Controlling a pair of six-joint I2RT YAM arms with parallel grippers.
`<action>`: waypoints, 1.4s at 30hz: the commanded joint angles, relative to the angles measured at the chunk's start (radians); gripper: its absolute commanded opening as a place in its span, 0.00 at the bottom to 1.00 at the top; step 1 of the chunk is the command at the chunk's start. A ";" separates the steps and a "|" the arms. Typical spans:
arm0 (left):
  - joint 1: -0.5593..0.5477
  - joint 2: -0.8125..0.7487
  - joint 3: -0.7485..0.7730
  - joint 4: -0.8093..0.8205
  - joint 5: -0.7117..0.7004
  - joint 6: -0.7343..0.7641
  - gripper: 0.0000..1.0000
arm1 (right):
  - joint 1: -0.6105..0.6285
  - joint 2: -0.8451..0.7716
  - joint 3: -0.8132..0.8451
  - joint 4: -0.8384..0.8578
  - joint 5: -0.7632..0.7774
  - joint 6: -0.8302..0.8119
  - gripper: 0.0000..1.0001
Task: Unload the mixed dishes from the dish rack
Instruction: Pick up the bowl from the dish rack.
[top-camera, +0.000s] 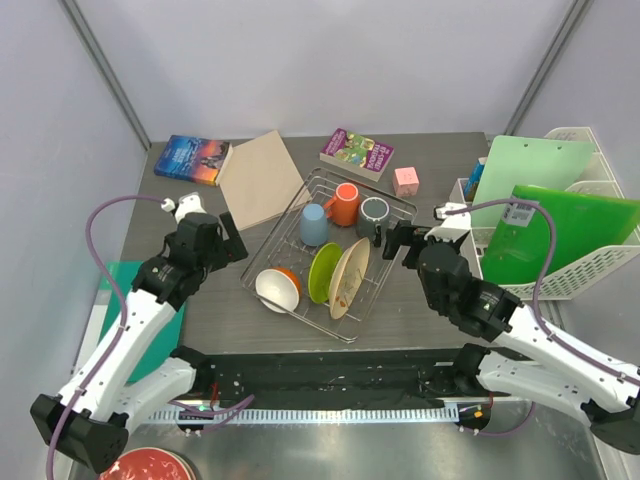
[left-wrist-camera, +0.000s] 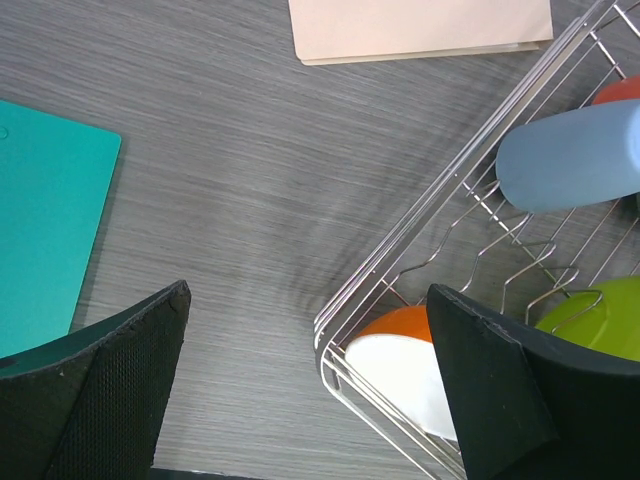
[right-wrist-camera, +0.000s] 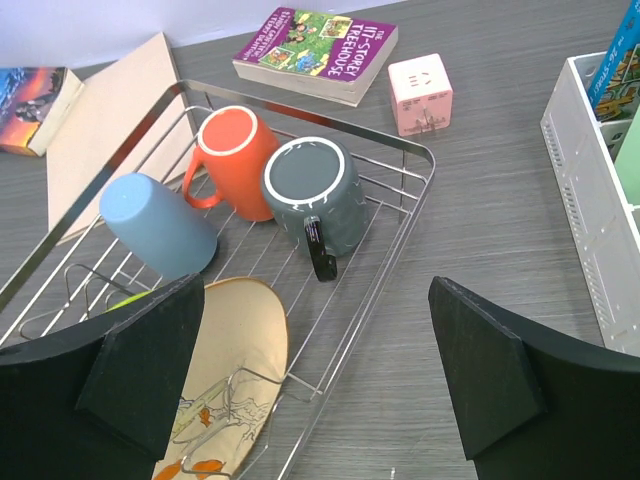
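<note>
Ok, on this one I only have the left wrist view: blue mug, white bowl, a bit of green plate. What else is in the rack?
Observer: An orange mug and a grey mug sit side by side at the far end of the rack, bases up.
Operator: Any plate besides the green one?
Observer: Yes, a beige plate stands on edge just right of the green plate.
Operator: Where is the right hand?
Observer: The right hand is open and holds nothing. It hovers at the rack's right edge, near the grey mug.
</note>
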 joint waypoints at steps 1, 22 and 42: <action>-0.003 -0.012 0.015 0.041 0.027 0.015 1.00 | -0.001 -0.039 -0.013 0.080 0.012 0.021 1.00; -0.083 0.123 0.061 0.094 0.197 0.121 0.87 | 0.000 -0.065 -0.127 0.127 -0.068 -0.022 1.00; -0.370 0.177 0.038 0.041 -0.234 -0.572 0.64 | 0.000 -0.083 -0.153 0.133 -0.063 -0.016 1.00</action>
